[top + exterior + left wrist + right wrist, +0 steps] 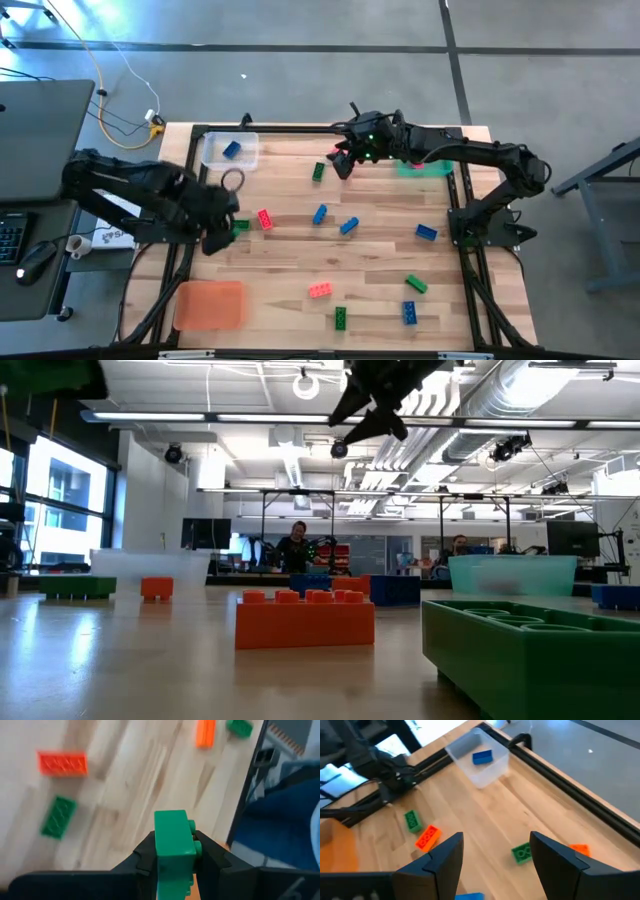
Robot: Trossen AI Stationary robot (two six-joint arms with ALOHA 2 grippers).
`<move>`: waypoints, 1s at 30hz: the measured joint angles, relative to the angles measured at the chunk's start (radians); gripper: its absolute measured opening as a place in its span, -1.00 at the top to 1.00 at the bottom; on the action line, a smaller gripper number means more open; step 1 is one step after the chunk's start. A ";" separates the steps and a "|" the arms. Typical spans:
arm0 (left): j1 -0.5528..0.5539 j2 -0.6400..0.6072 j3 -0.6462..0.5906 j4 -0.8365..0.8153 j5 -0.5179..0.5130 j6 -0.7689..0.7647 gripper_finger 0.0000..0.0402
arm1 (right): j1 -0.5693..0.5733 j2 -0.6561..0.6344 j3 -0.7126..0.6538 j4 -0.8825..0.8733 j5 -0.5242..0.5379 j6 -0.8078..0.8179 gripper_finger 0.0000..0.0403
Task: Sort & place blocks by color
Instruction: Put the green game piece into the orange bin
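Left wrist view: green block (174,836) clamped between left claw (172,854) fingers.

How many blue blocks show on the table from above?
5 blue blocks: one in the clear tray, two mid-table, one farther right, one by a green block; more may be hidden.

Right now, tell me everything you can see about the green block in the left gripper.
The green block is a small studded plastic brick, bright and smooth, with round studs showing on one side. It stands on end, clamped between the dark fingers of the left gripper, lifted off the wooden table. Its lower end is hidden between the fingers. From above, the gripper sits at the table's left side, near a red block.
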 joint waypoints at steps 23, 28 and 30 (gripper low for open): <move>-0.431 0.167 -0.249 0.261 0.148 -0.330 0.69 | -0.127 0.000 -0.003 -0.144 0.003 -0.026 -0.07; -0.485 0.231 -0.249 0.301 0.154 -0.347 0.65 | -0.128 0.000 -0.003 -0.156 0.015 -0.026 -0.07; -0.495 0.258 -0.249 0.333 0.162 -0.345 0.56 | -0.128 0.000 -0.003 -0.156 0.015 -0.033 -0.07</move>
